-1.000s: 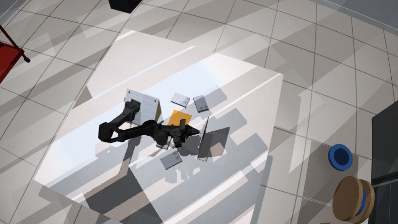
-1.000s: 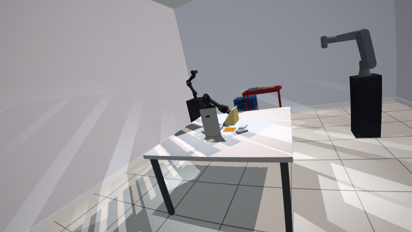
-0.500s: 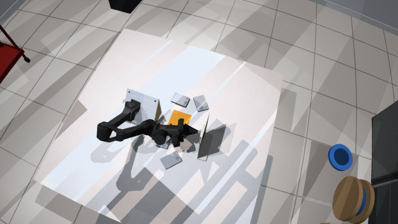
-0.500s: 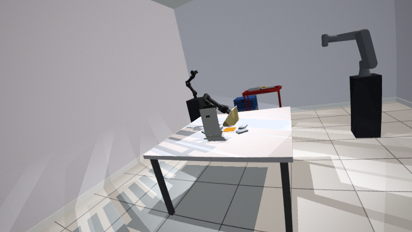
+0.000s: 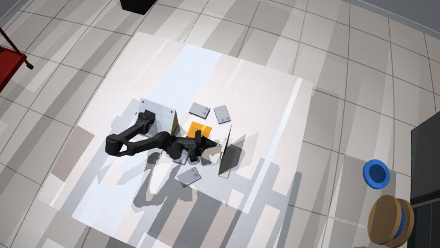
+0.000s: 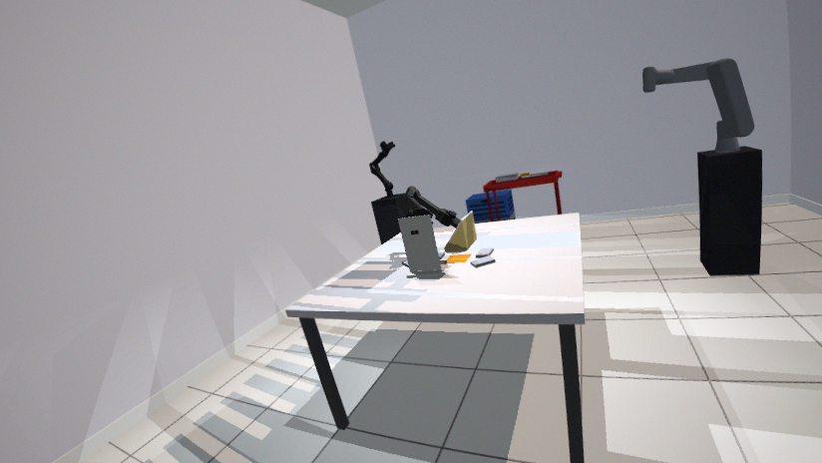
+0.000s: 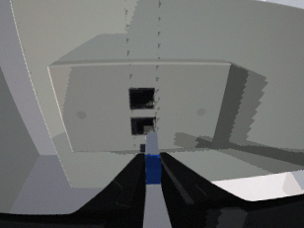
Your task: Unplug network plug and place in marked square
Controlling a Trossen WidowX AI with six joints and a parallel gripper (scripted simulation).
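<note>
My gripper point(image 5: 217, 144) point(image 7: 151, 160) is shut on the blue plug point(image 7: 153, 170), whose pale clear front end points at the panel. The upright panel point(image 6: 419, 246) point(image 7: 207, 34) carries a raised faceplate point(image 5: 224, 148) point(image 7: 104, 134) with two dark openings, one above the other. The plug's front overlaps the lower right corner of the lower opening point(image 7: 138, 125) in the wrist view and appears to be outside it, a short way off. The tab on the plug cannot be made out. The orange marked square point(image 5: 193, 129) point(image 6: 459, 258) lies on the table beside the arm, partly hidden by it.
A slanted white board point(image 5: 163, 115) with a yellow side stands near the arm's base; it also shows in the exterior view point(image 6: 464, 234). Flat grey boxes point(image 5: 199, 110) point(image 5: 221, 114) lie beyond the square. Another grey box point(image 5: 189, 177) lies on the arm's other side.
</note>
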